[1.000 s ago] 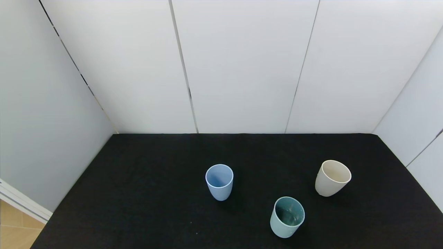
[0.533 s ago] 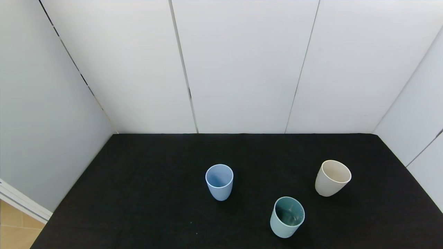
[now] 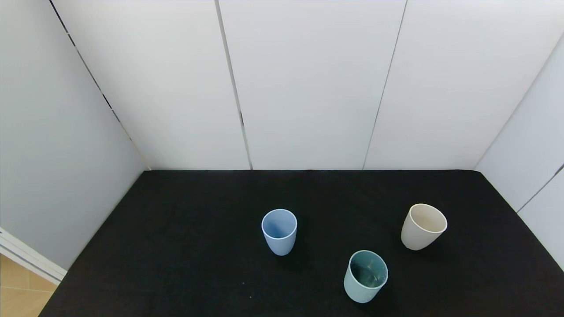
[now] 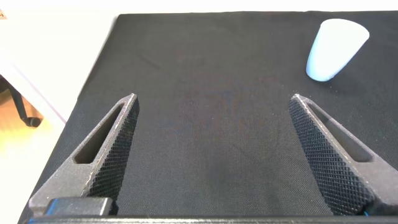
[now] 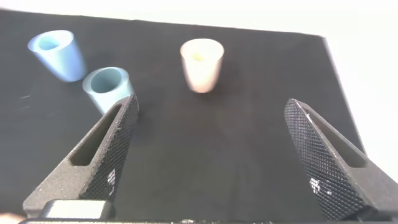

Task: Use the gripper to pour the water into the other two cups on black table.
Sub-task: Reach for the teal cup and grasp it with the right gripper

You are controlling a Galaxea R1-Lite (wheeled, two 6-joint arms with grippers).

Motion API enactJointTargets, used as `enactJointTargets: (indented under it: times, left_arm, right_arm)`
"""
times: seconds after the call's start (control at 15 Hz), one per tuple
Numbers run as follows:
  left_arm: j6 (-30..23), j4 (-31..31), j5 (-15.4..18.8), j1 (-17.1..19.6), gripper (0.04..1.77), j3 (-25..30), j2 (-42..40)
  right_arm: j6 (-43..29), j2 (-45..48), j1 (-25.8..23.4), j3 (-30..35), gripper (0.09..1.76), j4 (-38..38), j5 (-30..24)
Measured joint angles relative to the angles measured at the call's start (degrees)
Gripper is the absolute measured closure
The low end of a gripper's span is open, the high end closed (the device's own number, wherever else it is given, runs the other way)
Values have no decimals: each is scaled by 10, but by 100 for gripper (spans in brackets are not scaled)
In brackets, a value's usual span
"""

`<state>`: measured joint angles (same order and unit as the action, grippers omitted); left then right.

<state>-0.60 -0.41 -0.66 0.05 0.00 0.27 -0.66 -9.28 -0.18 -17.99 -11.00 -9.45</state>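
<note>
Three cups stand upright on the black table (image 3: 185, 246). The periwinkle blue cup (image 3: 279, 231) is in the middle, the cream-beige cup (image 3: 423, 226) to the right, and the pale teal cup (image 3: 365, 276) with a dark teal inside is nearest me; faint glints of water (image 3: 370, 273) show in it. Neither gripper shows in the head view. My left gripper (image 4: 213, 102) is open and empty above bare cloth, the blue cup (image 4: 336, 48) far off. My right gripper (image 5: 211, 102) is open and empty, with the teal cup (image 5: 107, 87), blue cup (image 5: 58, 55) and beige cup (image 5: 201, 64) ahead.
White wall panels (image 3: 308, 83) close the table at the back and on both sides. The table's left edge drops to a tan floor (image 3: 17, 295). A chair castor (image 4: 28, 115) stands on the floor beyond that edge.
</note>
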Motion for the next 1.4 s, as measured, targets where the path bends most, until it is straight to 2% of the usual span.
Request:
enactJointTargets:
  times: [0.2,0.47,0.6,0.8,0.87,1.2,1.27,1.4]
  left_arm:
    - [0,0,0,0,9,0,0]
    - [0,0,0,0,9,0,0]
    - [0,0,0,0,9,0,0]
    - [0,0,0,0,9,0,0]
    - [0,0,0,0,9,0,0]
    - [0,0,0,0,9,0,0]
    - [0,0,0,0,9,0,0]
    - [0,0,0,0,9,0,0]
  right_arm:
    - [-7,-100,-3,-45,14,7,-43]
    - [-35,-240,2,-89,14,69,-75]
    - [-61,-307,19,-109,14,87,-77]
    - [-106,-395,68,-140,14,118,-71]
    - [-115,-419,87,-145,14,135,-55]
    - [-159,-537,239,-145,14,210,121]
    - [-165,-557,265,-141,14,226,146]
    - [-176,-588,303,-125,14,251,163]
